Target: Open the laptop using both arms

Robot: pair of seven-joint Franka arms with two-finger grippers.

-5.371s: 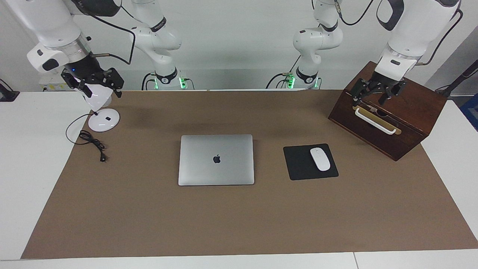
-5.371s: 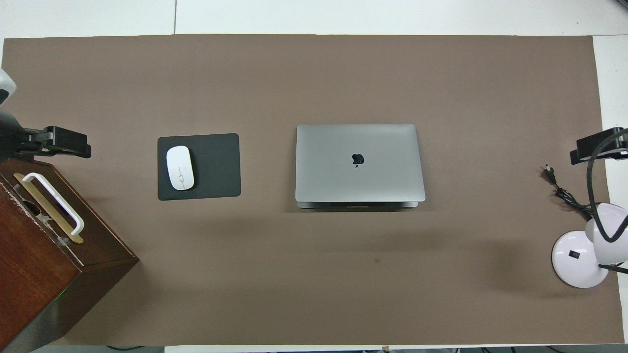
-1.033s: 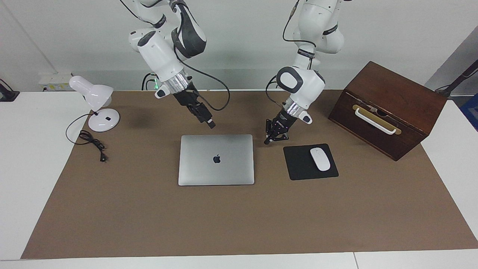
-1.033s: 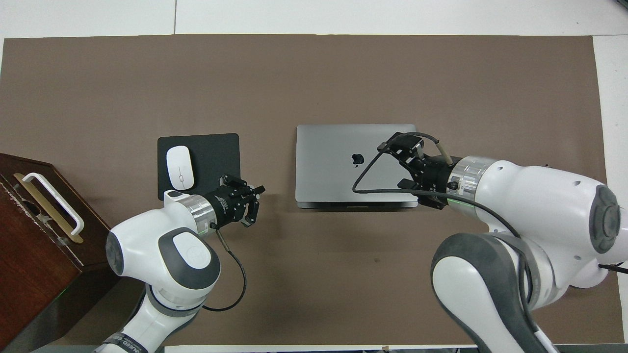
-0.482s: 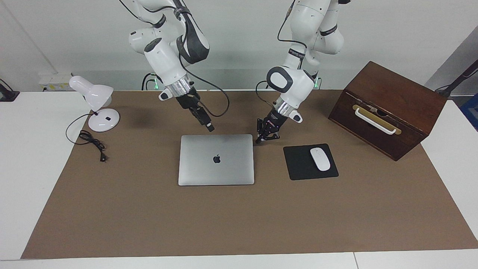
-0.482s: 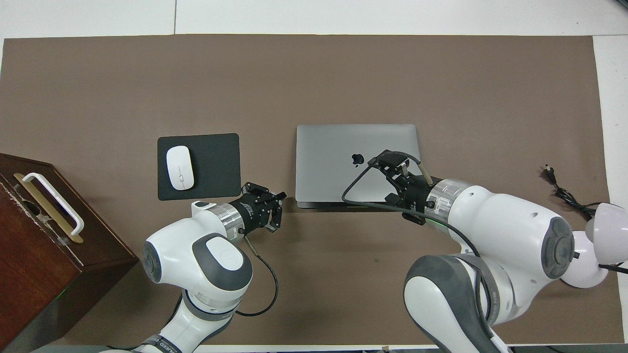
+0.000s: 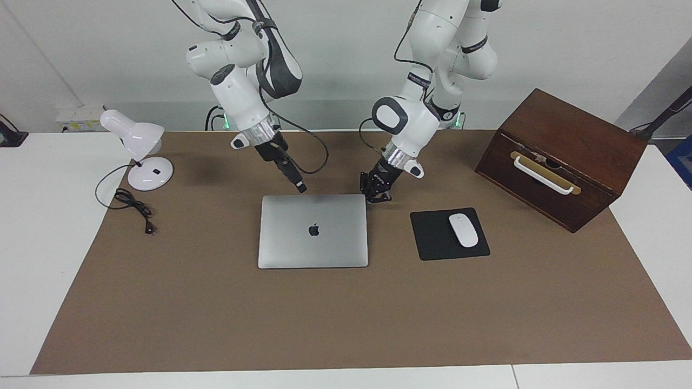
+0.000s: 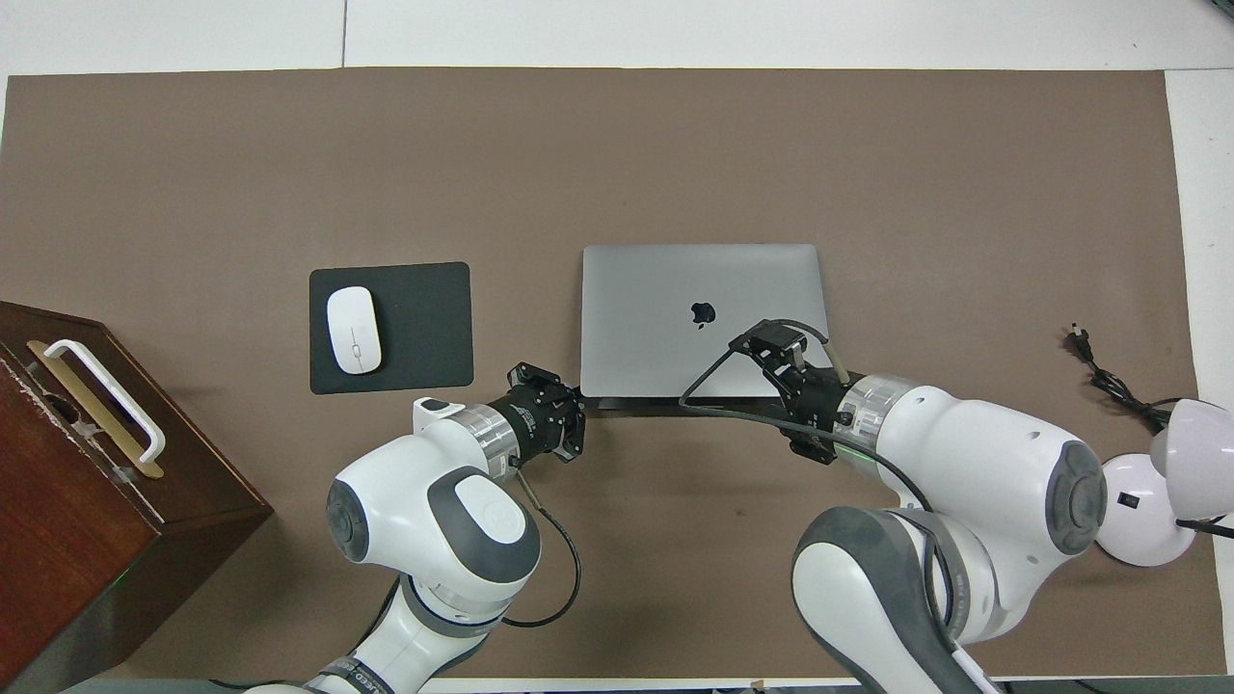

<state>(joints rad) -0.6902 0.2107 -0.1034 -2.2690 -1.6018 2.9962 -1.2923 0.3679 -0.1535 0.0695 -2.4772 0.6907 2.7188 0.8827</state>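
Thin silver-grey metal laptop (image 7: 313, 230) with dark logo: lid flat and closed, centre of frame in the facing view, on the brown-covered surface (image 7: 346, 319). Its robot-side edge runs along the top of its outline in that view.

Left tool (image 7: 377, 196): just beside the laptop's upper-right corner in the facing view, low over the brown cover, apparently touching or nearly touching that corner; contact not confirmed. Fingertips together, holding nothing. Left arm comes down steeply from the top of frame, wrist angled toward the laptop.

Right tool (image 7: 300, 188): just above the laptop's top edge in the facing view, pointing down at it, a small gap visible. Cannot tell how its tips stand; nothing seen in it. Right arm slopes from upper left of frame, black cable looped beside the wrist.

Risks (judgement):
- Sideways push from the left tool at the corner could slide or turn the whole laptop instead of bracing it.
- The right tool could slip off the thin lid edge, or lift the base with the lid if the base is not pinned.

Other items: black square mouse pad (image 7: 435, 239) with white mouse (image 7: 464, 229), centre right; dark wooden box (image 7: 562, 156) with white handle, upper right; white desk lamp (image 7: 138, 148), upper left.
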